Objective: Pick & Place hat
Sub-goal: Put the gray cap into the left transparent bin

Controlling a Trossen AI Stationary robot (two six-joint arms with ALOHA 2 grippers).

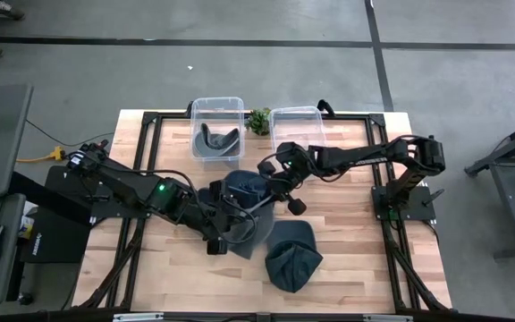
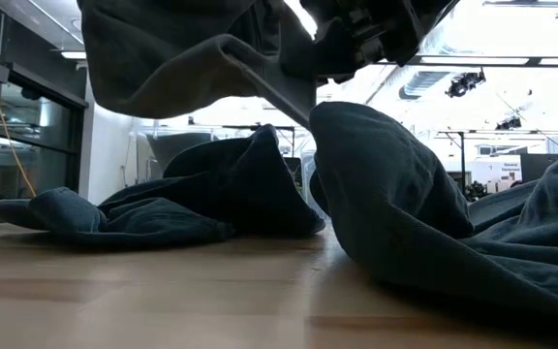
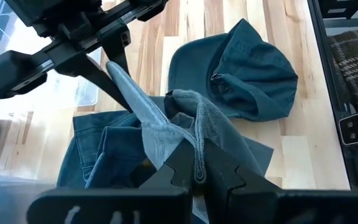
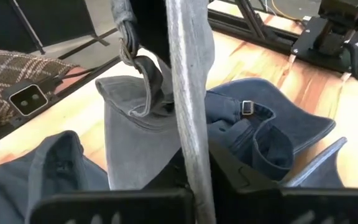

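Dark blue denim hat (image 1: pixel 240 210) bunched mid-counter, just below the grey-hat-holding clear plastic bin (image 1: pixel 217 128). Left gripper (image 3: pixel 197 167) and right gripper (image 4: pixel 188 158) both pinch the cloth of a grey-blue hat above it, fold stretched between them; the two are equally near.

Your right gripper (image 4: pixel 194 171) has its two dark fingers pinched tight on a pale grey-blue strip of denim fabric (image 4: pixel 188 87) that rises straight up between them. Just beyond it a dark blue denim hat with a small metal buckle (image 4: pixel 253 124) lies on the light wooden surface (image 4: pixel 328 93). More crumpled blue denim (image 4: pixel 48 174) sits beside the gripper, and a brown plaid cloth (image 4: pixel 11 81) lies off the surface's edge.
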